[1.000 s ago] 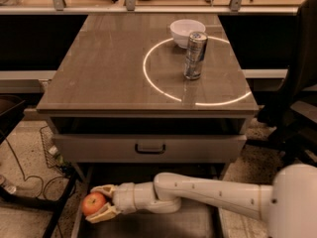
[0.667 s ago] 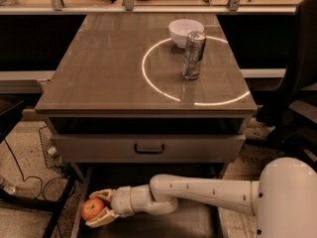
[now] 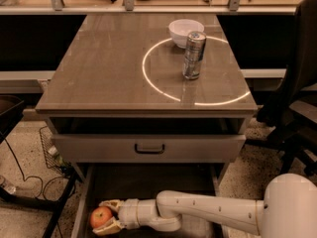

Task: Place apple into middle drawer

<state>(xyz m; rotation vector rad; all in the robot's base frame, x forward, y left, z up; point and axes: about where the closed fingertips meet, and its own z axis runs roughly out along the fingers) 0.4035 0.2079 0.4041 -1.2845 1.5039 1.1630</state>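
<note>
Item: apple (image 3: 101, 217), pinched between the jaws of your gripper (image 3: 103, 216), held low over the middle drawer (image 3: 148, 185) floor; a release here should land it inside.

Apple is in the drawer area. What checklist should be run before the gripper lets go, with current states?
1. The middle drawer is pulled open: ok.
2. The gripper is low at the drawer's left, with its fingers on either side of the apple: ok.
3. The apple is inside the drawer's walls: ok.
4. The apple rests on the drawer floor: cannot tell.
5. The arm passes below the upper drawer front without touching: ok.
</note>
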